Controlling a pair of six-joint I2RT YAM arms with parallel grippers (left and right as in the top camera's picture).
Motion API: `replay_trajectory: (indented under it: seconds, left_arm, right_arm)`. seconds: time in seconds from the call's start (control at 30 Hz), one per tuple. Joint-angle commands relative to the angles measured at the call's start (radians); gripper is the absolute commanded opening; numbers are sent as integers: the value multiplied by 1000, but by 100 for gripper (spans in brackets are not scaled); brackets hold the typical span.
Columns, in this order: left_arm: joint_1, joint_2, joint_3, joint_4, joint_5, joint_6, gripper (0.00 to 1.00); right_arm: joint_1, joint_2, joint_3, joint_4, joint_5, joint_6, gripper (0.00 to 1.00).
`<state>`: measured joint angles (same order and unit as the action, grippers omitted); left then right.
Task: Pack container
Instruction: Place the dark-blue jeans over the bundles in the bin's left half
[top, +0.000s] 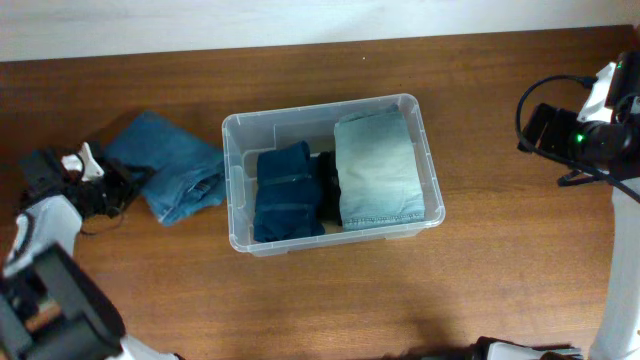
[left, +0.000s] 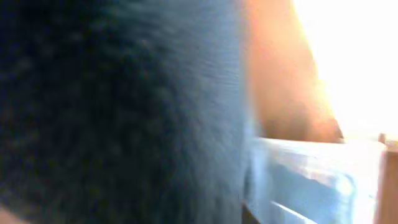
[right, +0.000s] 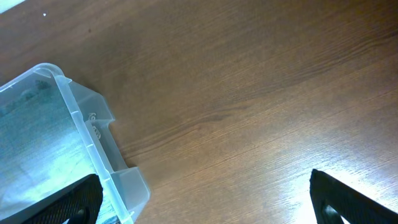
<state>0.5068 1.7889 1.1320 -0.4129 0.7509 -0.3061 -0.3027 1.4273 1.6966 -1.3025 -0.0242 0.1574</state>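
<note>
A: Where is the container found, and what is already packed in it?

B: The container (top: 320, 108) is placed at the middle of the surface (top: 480, 260). Three folded pieces are seen inside. A dark blue garment (top: 288, 192) is at the 9 o'clock side and a light blue garment (top: 377, 168) at the 3 o'clock side. A black piece (top: 327, 188) is squeezed between them.

A: Can the packing be judged as finished?

B: Not yet, it seems. One pair of blue jeans (top: 170, 170) is lying outside, on the surface at 9 o'clock of the container, just beside its wall. Most of the work can be counted as done, and this one piece is left. Only a small free part is seen inside, at the 12 o'clock end of the dark garment, so the jeans would probably have to be laid on top.

A: How are the pincers held?

B: The left pincer (top: 92, 166) is found at the 9 o'clock edge of the jeans. Its wrist view is filled with blurred blue cloth, so it cannot be told whether it is apart or clamped on the cloth. The right pincer (right: 205, 202) is held wide apart and empty, above the bare surface at 3 o'clock of the container.
</note>
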Motion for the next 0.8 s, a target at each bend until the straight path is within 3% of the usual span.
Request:
replay_trajectory:
  seconds: [0.0,0.17,0.33,0.57,0.77]
  left_arm:
    - [-27,-332,30,-2,99,8,1]
    - [-149,-592,30,-41,74,4,1]
    - [-365,-695,30,-113,4,-17,1]
    - [-697,-604,30,-254,-279,38,1]
    - [-798,-418,30,-278,-386,61,1]
  right_arm:
    - [-3,2,-3,0,-10,4,99]
    - [-3,2,-3,-3,-10,5,99]
    - [-3,2,-3,-3,-17,4,99]
    - [-3,3,-3,-2,-16,4,99]
    - [-3,3,-3,-2,-17,5,99]
